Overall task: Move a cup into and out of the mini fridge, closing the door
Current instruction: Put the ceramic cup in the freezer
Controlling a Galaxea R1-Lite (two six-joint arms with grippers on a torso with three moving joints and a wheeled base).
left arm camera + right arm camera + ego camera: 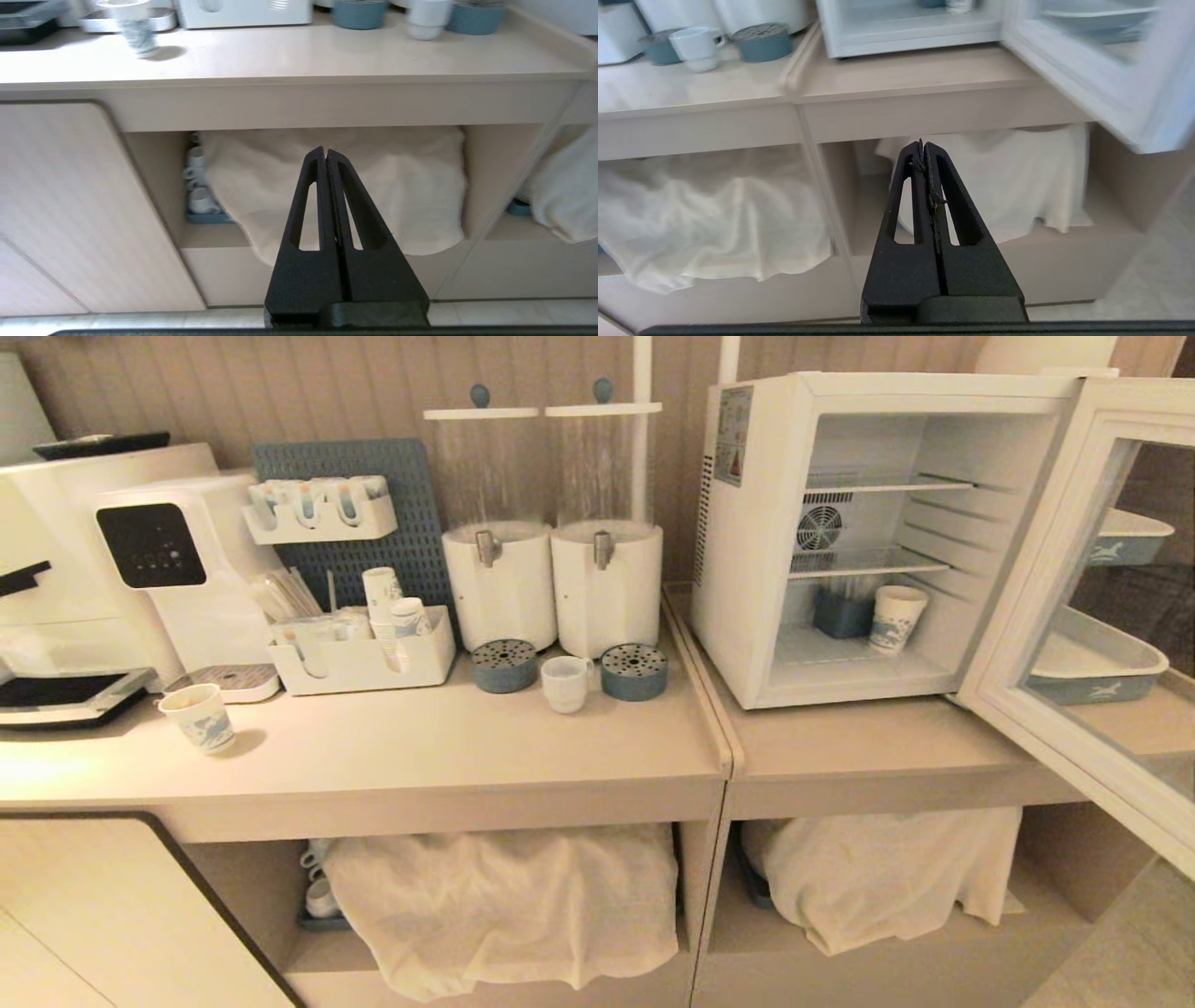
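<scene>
The cup [565,683], small, plain and white, stands upright on the countertop [401,747] between two round blue-grey drip trays [504,665], just in front of the two white drink dispensers [553,583]. To its right, on the adjoining counter section, the mini fridge [747,551] stands with the door [1074,644] swung wide open toward the right. Inside, on the fridge floor under the wire shelves, a blue-printed paper cup [898,619] sits beside a dark blue holder [842,613]. Another printed paper cup [199,716] stands well apart at the left end of the counter, near a white machine [177,569] and a white organiser tray [359,663] of supplies. Under the counter, pale cloths [509,905] hang over the open shelves.

Neither arm shows in the head view. The left gripper [325,151] hangs low in front of the left shelf opening, its fingers pressed together on nothing. The right gripper [923,145] hangs before the right shelf opening, below the open door, likewise closed and empty
</scene>
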